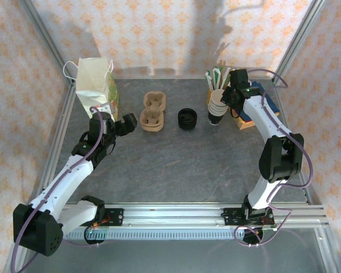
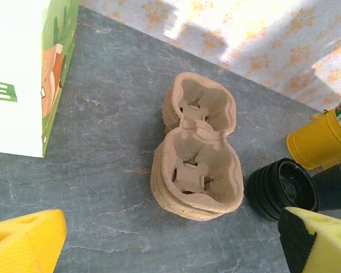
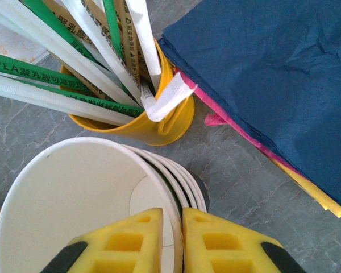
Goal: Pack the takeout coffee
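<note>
Right gripper (image 3: 171, 219) is closing on the top paper cup (image 3: 74, 210) of the nested stack (image 1: 217, 108). One yellow finger (image 3: 139, 239) is placed inside the rim and the other outside, with the cup wall in the narrow gap between them, not yet pinched. The top paper cup is seated upright in the stack, open-mouthed with no lid on it, near the back right corner of the tabletop (image 1: 176, 165).

Just behind the stack, a yellow holder (image 3: 153, 125) is seen, packed with wrapped straws (image 3: 57, 68). Folded napkins (image 3: 273, 74), blue on top with pink and yellow edges below, are laid to the right of the holder, toward the right edge.

Left gripper (image 2: 173, 239) is held wide apart with nothing between its pads, well above the tabletop toward the back left. It is pointed at the pulp cup carrier (image 2: 196, 153), which is lying flat near the middle of the back edge, both pockets unfilled.

A stack of black lids (image 2: 281, 187) is set between the carrier and the cup stack, just beside each.

A white and green paper bag (image 1: 95, 85) is stood upright in the back left corner, apart from the carrier.
</note>
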### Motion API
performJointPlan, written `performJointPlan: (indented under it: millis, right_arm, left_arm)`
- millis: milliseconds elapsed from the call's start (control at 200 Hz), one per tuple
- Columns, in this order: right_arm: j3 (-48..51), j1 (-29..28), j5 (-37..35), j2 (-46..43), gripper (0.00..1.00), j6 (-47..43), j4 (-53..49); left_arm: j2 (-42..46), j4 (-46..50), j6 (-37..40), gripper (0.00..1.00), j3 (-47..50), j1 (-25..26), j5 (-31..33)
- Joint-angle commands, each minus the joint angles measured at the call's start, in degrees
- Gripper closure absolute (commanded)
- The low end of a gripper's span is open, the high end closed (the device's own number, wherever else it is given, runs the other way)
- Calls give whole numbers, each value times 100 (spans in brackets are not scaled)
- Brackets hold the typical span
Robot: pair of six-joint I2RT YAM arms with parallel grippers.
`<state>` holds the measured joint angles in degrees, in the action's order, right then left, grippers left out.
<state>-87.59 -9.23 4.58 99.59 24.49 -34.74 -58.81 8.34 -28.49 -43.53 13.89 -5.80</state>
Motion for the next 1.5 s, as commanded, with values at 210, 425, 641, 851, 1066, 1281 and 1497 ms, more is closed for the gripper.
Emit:
performJointPlan:
  millis: [210, 425, 641, 851, 1066, 1281, 1497]
  right_arm:
    - [-581, -29, -62, -5, 94, -33, -324]
    - [-1057, -28, 140, -159, 97, -182, -695]
    - [-1678, -31, 553, -586, 99, -346, -1227]
    - [-2069, -82, 886, -1183, 99, -384, -1547]
    - [-1634, -583, 614, -1865, 99, -308, -1634]
    - [-376, -1816, -149, -2413, 99, -135, -1077]
    - [1389, -2990, -741, -2597, 98, 198, -158]
  left_arm:
    - [-61, -78, 81, 3, -221, 37, -35]
    - [-60, -25, 83, 3, -317, 35, -44]
    - [14, 219, 224, 3, -481, 35, 270]
    - [242, 467, 421, 2, -701, 35, 606]
    - [362, 410, 380, 2, -573, 35, 615]
    - [322, 339, 296, 2, -457, 35, 532]
    - [335, 236, 173, 2, -310, 36, 413]
